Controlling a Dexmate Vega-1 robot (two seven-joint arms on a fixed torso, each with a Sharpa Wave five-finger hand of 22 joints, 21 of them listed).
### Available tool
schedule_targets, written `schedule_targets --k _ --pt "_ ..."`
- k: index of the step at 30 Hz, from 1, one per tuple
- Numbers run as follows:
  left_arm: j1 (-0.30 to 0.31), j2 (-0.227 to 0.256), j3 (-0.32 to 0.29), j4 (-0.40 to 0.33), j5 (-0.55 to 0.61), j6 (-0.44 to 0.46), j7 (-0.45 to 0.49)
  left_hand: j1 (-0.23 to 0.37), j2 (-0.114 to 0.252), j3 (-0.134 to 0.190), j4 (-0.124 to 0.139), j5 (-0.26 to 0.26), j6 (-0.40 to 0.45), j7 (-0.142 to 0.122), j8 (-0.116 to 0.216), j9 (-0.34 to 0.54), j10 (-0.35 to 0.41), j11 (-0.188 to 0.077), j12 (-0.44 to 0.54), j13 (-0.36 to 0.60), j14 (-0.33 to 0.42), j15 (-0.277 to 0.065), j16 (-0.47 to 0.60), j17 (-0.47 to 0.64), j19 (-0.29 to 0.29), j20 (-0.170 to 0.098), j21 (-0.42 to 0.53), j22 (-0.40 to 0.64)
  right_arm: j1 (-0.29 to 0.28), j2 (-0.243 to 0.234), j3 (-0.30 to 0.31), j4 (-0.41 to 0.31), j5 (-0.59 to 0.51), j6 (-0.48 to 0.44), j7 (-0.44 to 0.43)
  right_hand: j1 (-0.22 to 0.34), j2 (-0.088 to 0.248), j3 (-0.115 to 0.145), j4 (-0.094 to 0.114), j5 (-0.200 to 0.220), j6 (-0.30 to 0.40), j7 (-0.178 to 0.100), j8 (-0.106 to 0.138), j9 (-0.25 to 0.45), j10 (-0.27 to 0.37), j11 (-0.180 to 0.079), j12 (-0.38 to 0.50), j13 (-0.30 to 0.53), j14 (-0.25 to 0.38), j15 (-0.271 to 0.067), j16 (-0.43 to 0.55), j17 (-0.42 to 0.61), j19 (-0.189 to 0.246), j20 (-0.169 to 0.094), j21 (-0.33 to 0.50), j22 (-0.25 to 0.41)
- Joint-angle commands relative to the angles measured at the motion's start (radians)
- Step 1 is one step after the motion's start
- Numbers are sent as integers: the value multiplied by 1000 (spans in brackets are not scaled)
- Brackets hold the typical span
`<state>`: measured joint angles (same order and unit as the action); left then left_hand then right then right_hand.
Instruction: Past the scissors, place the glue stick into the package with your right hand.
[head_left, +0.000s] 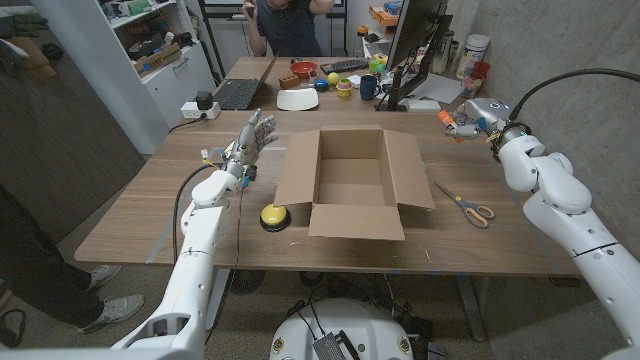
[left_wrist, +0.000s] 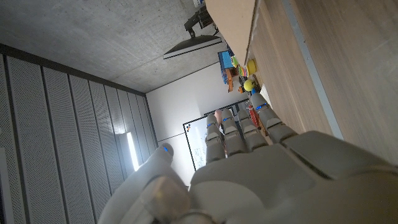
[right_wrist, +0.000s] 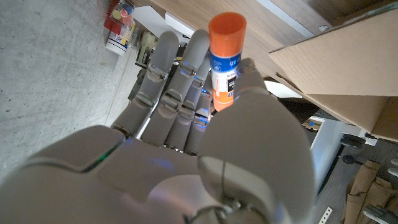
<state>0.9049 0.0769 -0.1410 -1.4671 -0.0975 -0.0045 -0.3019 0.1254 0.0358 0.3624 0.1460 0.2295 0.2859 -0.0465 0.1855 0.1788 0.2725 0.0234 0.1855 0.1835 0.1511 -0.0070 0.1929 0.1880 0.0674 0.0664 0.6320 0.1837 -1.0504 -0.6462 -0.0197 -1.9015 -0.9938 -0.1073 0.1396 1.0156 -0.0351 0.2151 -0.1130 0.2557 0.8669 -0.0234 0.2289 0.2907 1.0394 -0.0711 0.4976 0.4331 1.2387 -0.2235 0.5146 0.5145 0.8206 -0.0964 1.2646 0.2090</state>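
Right robot hand (head_left: 472, 120) raised above the far right part of the wooden surface (head_left: 150, 195), pinching the orange-capped glue stick with blue-and-white label (right_wrist: 225, 59) between thumb and fingers (right_wrist: 186, 68); stick upright in the grip, orange cap poking past the fingertips. Same glue stick visible from the head view as an orange tip (head_left: 455, 128) at the hand's left side. Open brown cardboard box (head_left: 352, 185), flaps spread outward, well to the left of and nearer than the right robot hand. Scissors with yellow-and-grey handles (head_left: 468, 207) flat on the surface, nearer than the right robot hand, just beside the box's right flap.

Left robot hand (head_left: 250, 135) held up off the surface on the box's left side, fingers spread and extended, holding nothing. Round yellow button on a black base (head_left: 273, 216) nearer than the left robot hand, close to the box's front-left flap.
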Motion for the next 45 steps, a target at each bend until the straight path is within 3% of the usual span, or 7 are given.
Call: schedule_targets --k 1,20,45 --pt "8 3 -12 6 -17 -17 -12 -5 0 -4 0 5 -5 -3 5 2 -7 -2 8 4 -3 -2 4 2 0 2 -1 2 -6 31 4 -53 -42 74 29 127 125 -4 -2 7 49 -40 6 6 14 -3 3 3 5 -2 9 6 -6 -125 10 0" --pt "32 7 -26 -10 -32 -20 -23 -6 0 -6 0 7 -4 -1 6 2 -6 -2 9 4 -2 -1 5 2 0 2 -3 2 -8 71 -4 -117 -51 211 72 132 127 -12 -1 8 53 -41 3 12 16 -5 1 6 5 -1 8 17 -10 -125 18 -4" --pt "22 7 -36 28 -43 -38 -39 -8 2 -10 -2 9 2 1 8 2 -1 0 10 4 0 -1 5 2 3 1 -6 2 -20 101 -37 -191 -102 384 102 139 133 -21 0 11 53 -37 -3 20 15 -4 -1 14 2 0 5 29 -16 -126 27 -8"
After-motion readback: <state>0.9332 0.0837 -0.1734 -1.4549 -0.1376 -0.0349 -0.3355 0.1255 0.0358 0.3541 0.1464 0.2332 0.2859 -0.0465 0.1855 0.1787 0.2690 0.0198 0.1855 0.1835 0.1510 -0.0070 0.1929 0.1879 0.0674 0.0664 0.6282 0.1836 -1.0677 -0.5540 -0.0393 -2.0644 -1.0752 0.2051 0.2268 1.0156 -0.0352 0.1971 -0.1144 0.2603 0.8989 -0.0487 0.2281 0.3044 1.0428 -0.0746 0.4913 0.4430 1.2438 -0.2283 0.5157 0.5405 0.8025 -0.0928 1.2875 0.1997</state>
